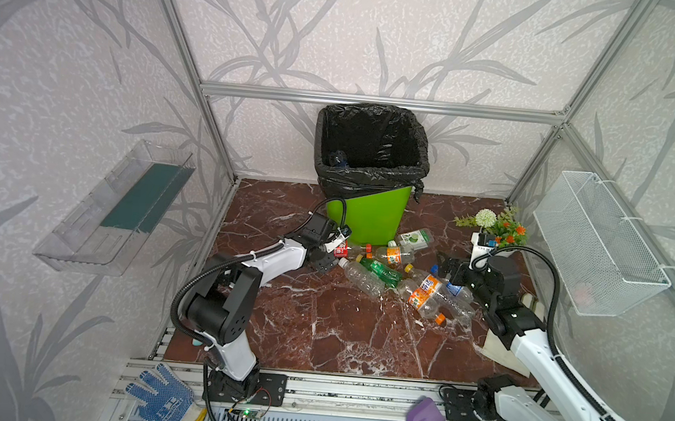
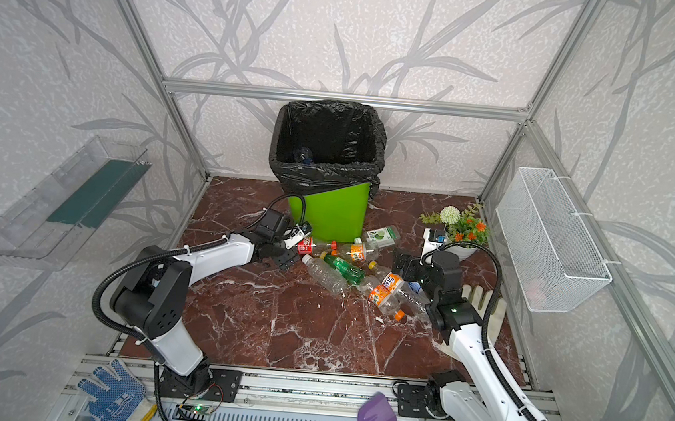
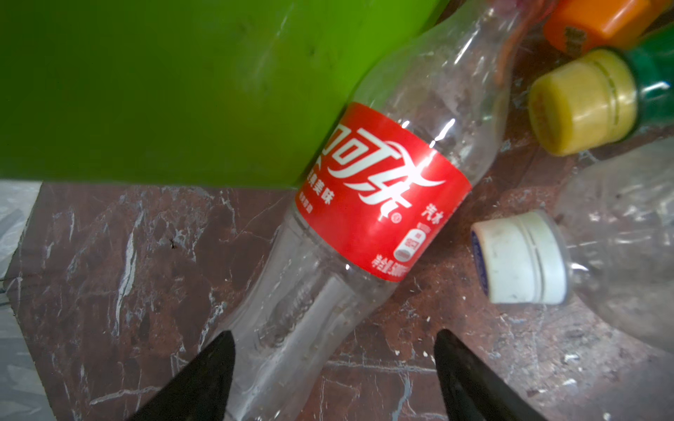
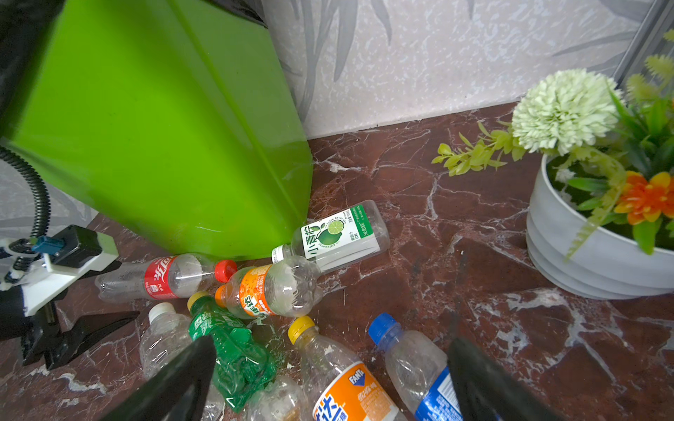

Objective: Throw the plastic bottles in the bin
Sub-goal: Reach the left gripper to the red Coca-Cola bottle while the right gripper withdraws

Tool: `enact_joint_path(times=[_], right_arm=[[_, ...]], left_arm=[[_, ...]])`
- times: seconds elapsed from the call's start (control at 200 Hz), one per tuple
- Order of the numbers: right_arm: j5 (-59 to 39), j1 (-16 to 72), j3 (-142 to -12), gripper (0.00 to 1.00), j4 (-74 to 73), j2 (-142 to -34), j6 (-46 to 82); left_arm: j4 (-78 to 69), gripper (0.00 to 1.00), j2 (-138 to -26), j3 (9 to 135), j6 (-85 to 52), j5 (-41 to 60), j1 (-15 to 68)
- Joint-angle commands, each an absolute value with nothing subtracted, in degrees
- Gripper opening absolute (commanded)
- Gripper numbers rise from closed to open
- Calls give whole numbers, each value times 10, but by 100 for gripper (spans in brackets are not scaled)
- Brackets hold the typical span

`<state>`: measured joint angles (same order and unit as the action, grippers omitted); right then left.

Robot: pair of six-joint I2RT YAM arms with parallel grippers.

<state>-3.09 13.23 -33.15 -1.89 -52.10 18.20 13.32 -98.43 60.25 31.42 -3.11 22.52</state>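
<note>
At left, the left gripper has its jaws apart, straddling the base end of the red-labelled bottle. One finger lies at the bottle's wall and the other stands clear, so nothing is gripped. This bottle lies flat on the marble floor against the foot of the bin. In both top views its long axis runs left to right, with the red cap to the right. Its base is cut off in the left wrist view and hidden behind the gripper in the top views.

At centre, the bin stands upright by the back wall. A small bluish shape inside the black bag cannot be made out.

The other plastic bottles lie flat in front of the bin, between the grippers, with their axes crossing. The green bottle points its yellow cap leftward.

At right, the right gripper has its jaws wide apart and empty, above the pile. It covers part of a blue-labelled bottle.
</note>
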Motion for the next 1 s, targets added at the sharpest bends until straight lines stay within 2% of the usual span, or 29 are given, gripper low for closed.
enact_joint_path(times=[0.0,0.115,0.44,0.995], right_arm=[[-33,127,-326,99,-15,-505,187],[-39,119,-323,99,-15,-504,196],[-48,111,-310,99,-17,-500,201],[-89,92,-304,99,-56,-540,214]], left_arm=[[136,84,-1001,618,340,-37,219],[152,78,-1005,619,339,-33,218],[208,54,-958,578,297,-46,217],[325,52,-837,514,194,-70,216]])
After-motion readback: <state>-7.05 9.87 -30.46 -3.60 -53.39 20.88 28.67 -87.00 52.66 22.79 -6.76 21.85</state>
